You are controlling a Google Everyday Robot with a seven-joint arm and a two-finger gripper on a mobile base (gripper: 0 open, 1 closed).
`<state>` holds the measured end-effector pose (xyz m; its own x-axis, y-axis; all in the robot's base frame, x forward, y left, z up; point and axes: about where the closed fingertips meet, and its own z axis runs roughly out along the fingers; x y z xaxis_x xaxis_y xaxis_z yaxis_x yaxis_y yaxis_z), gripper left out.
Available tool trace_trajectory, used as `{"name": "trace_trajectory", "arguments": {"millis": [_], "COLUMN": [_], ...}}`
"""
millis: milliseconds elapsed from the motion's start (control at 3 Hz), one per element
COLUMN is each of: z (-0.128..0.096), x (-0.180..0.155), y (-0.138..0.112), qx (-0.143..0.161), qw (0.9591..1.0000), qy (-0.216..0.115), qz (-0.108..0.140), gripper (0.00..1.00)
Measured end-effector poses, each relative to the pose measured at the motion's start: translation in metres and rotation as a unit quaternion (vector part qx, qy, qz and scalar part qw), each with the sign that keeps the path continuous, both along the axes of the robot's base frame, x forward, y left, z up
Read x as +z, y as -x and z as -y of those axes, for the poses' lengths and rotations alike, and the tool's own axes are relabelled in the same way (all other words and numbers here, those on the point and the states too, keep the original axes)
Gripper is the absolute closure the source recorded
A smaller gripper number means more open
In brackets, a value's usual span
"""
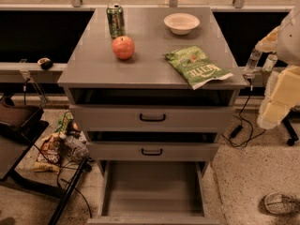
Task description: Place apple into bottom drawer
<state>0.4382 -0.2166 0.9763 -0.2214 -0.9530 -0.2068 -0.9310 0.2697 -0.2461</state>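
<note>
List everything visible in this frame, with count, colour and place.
apple: one, red-orange, cabinet top, left of middle
can: one, green, upright behind the apple
bowl: one, white, cabinet top, back right
chip bag: one, green, cabinet top, front right
cabinet: one, grey, centre
upper drawers: two, grey, black handles
bottom drawer: one, grey, pulled open
shoe: one, pale, floor at lower right
snack packets: several, mixed colours, floor at left
pincer: one, pale, open, off the cabinet's right edge, holding nothing
</note>
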Motion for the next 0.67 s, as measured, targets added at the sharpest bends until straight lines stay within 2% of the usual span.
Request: {"name": "trace_trajectory", "arguments": {"millis": [333, 667], "z": [0.0, -0.004], "x": [0.0, -0.003], "y": [0.0, -0.023], "qx": [0.0, -0.004], "qw": [1.0, 0.9992], "qy": [0.0, -0.036], "qz": [0.0, 0.016], "gripper": [0.0, 0.0]}}
